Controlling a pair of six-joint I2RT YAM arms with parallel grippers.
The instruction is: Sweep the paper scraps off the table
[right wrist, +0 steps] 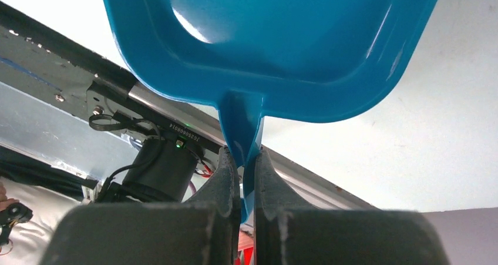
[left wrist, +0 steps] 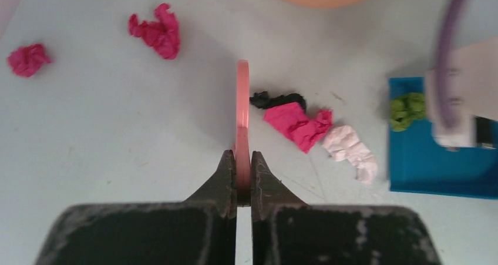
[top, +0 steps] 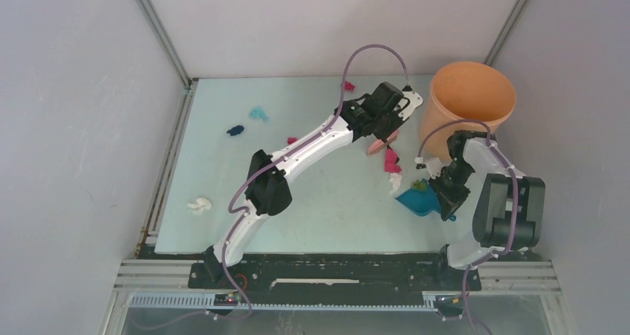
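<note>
My left gripper (top: 383,129) is shut on the pink hand brush (top: 379,146), far right of the pale green table (top: 319,209). In the left wrist view the gripper (left wrist: 242,159) holds the brush edge-on (left wrist: 242,106). To its right lie a dark scrap (left wrist: 276,99), a magenta scrap (left wrist: 296,125) and a white scrap (left wrist: 351,151). An olive green scrap (left wrist: 407,110) lies on the blue dustpan (left wrist: 434,165). My right gripper (top: 444,199) is shut on the dustpan's handle (right wrist: 244,133). Other scraps lie on the table: teal (top: 258,113), navy (top: 235,130), white (top: 199,204), magenta (top: 348,86).
An orange bucket (top: 473,97) stands at the far right corner, behind the dustpan (top: 416,200). Grey walls enclose the table on three sides. Two more magenta scraps (left wrist: 157,33) (left wrist: 26,59) lie left of the brush. My right arm's white link (left wrist: 464,94) is to the right of the dustpan.
</note>
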